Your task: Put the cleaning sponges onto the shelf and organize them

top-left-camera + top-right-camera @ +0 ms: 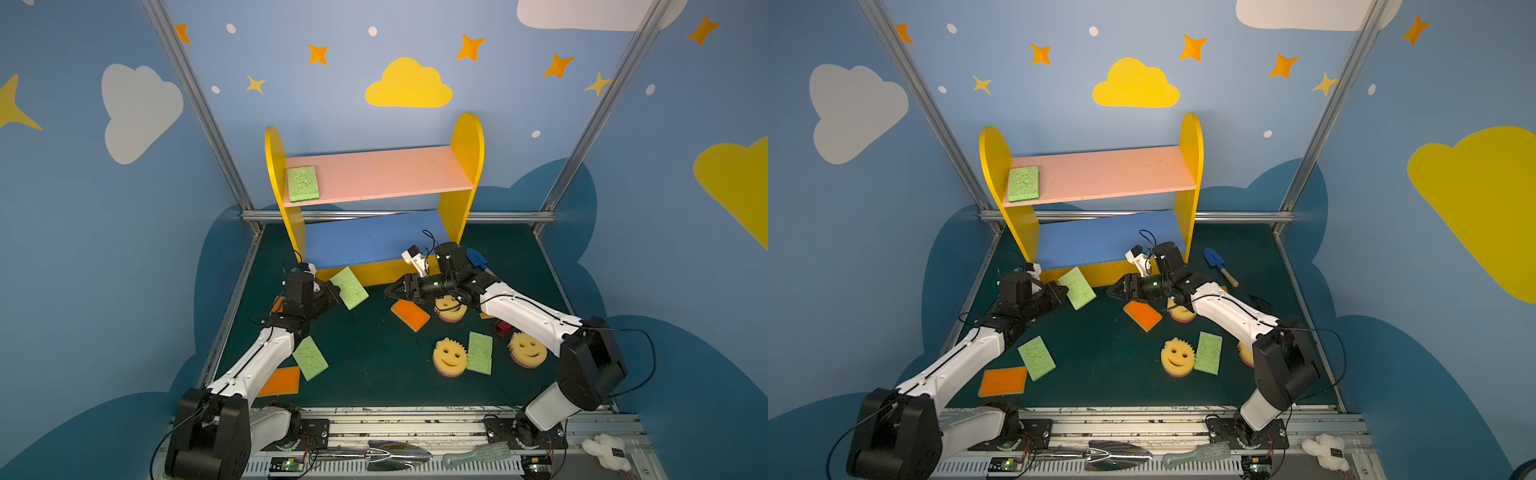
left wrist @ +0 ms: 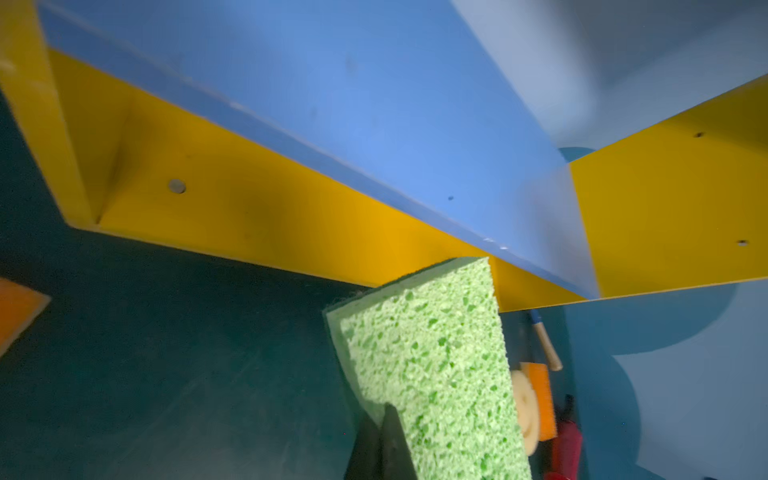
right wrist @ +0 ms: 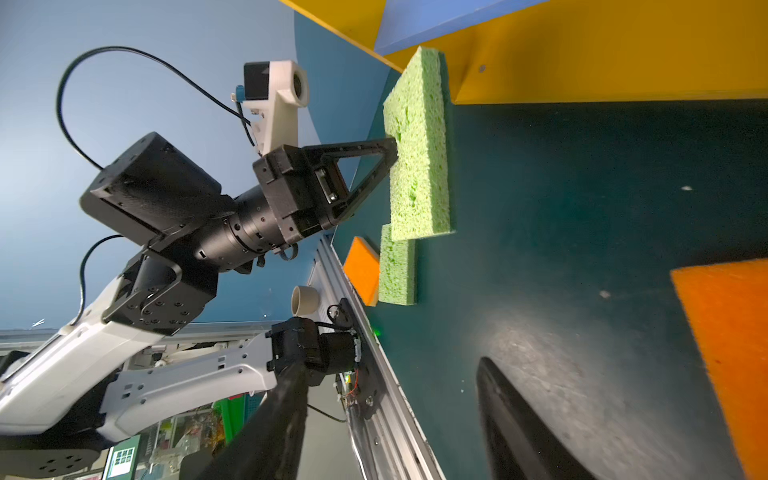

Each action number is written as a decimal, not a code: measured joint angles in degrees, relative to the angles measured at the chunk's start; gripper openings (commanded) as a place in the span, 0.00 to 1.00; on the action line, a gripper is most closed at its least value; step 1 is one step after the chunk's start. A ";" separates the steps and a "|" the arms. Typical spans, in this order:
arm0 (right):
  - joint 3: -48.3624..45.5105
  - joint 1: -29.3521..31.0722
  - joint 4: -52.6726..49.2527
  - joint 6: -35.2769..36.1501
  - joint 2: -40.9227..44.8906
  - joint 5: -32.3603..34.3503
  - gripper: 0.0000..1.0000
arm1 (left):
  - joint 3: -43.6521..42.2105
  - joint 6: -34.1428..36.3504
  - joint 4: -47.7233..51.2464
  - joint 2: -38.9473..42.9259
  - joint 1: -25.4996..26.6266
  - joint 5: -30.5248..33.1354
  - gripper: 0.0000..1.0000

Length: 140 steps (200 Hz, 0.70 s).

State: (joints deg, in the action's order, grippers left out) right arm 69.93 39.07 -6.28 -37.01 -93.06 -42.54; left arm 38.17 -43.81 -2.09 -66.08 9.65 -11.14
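My left gripper (image 1: pixel 334 291) is shut on the end of a light-green sponge (image 1: pixel 351 289), held well above the mat in front of the shelf's (image 1: pixel 467 158) blue lower board (image 1: pixel 374 241). In the left wrist view the held green sponge (image 2: pixel 432 365) fills the space beside one dark finger (image 2: pixel 390 440). Another green sponge (image 1: pixel 302 183) lies at the left end of the pink board (image 1: pixel 382 174). My right gripper (image 1: pixel 390 291) is open and empty, pointing left above an orange-topped sponge (image 1: pixel 409 315). More sponges lie on the mat: green ones (image 1: pixel 309 358) (image 1: pixel 480 352), an orange one (image 1: pixel 280 381) and smiley faces (image 1: pixel 449 356) (image 1: pixel 527 349).
A blue toy shovel (image 1: pixel 1219 266) lies right of the shelf. A third smiley sponge (image 1: pixel 451 307) and a small red object (image 1: pixel 503 328) sit under the right arm. A metal scoop (image 1: pixel 395 455), a brush (image 1: pixel 478 455) and a white plush (image 1: pixel 604 451) rest on the front rail.
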 measured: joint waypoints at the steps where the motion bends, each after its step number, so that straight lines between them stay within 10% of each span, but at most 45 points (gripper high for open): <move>1: 0.07 0.07 0.00 -0.02 -0.04 -0.07 0.59 | 0.04 0.00 0.00 0.09 0.00 -0.11 0.03; 140: 8.94 3.96 0.39 1.31 -5.81 -2.10 0.40 | 4.04 -2.12 4.92 6.32 -0.28 -6.97 0.03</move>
State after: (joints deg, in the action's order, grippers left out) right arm 78.87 43.03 -5.89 -35.70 -98.87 -44.64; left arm 42.22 -45.93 2.83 -59.77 9.37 -18.11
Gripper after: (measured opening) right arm 0.411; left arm 0.047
